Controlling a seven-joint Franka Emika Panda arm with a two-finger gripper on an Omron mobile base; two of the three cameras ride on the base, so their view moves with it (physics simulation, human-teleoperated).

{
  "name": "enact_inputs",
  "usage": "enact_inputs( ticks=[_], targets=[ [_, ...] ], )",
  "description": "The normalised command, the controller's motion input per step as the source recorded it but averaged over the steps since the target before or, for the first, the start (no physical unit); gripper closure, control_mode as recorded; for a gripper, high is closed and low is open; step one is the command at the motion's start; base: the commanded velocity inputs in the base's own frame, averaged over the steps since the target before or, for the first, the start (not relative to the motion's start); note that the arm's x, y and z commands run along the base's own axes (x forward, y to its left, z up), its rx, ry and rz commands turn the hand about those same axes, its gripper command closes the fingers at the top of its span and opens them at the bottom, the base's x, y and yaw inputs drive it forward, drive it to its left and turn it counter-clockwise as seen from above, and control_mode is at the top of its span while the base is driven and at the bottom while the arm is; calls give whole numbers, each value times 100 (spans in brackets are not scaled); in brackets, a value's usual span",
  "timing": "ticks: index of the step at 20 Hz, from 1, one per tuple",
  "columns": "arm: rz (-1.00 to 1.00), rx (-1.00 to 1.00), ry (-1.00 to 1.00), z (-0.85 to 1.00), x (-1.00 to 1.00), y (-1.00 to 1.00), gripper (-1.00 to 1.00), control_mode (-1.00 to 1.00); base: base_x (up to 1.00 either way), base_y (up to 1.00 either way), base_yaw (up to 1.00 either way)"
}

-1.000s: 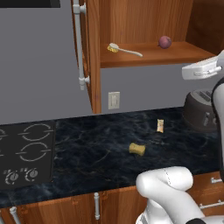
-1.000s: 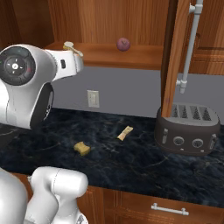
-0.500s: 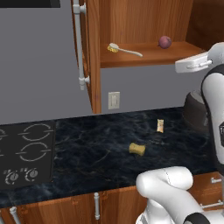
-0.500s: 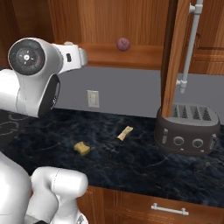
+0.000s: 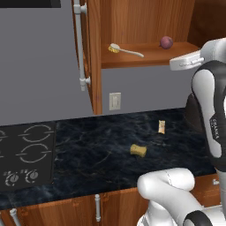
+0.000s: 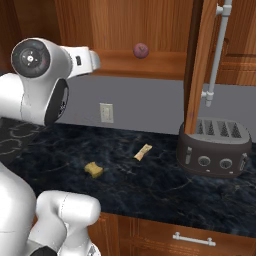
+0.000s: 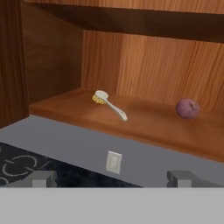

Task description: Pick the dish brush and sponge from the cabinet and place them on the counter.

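Observation:
The dish brush point(image 5: 126, 50) point(image 7: 110, 103) lies on the shelf of the open cabinet point(image 5: 150, 56) point(image 7: 144, 120), its yellow-tan head to the left. The sponge point(image 5: 138, 150) point(image 6: 93, 169) lies on the black counter point(image 5: 101, 154) point(image 6: 160, 185). My gripper point(image 7: 113, 179) hangs open in front of the shelf, at about shelf height and well short of the brush, with nothing between its fingertips point(image 7: 43, 178). The white hand point(image 5: 187, 61) point(image 6: 87, 57) points toward the cabinet from the right.
A purple-red ball point(image 5: 166, 42) point(image 6: 141, 50) point(image 7: 187, 108) sits on the shelf right of the brush. A small pale tan bar point(image 5: 161, 127) point(image 6: 143, 151) lies on the counter. The open cabinet doors point(image 5: 88, 53) point(image 6: 200, 60), a toaster point(image 6: 215, 147), stovetop point(image 5: 26, 154) and wall outlet point(image 5: 114, 101) surround the space.
The arm has risen and swung, carrying the hand a little closer to the cabinet shelf. The gripper stays open. Brush, ball and sponge have not moved.

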Motion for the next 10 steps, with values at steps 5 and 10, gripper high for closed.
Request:
enact_inputs(
  ticks=[5, 10],
  targets=[
    [-3, -1, 0, 0, 22, 3, -100, -100, 0, 0, 0],
    [0, 0, 0, 0, 24, 0, -100, -100, 0, 0, 0]
  ],
)
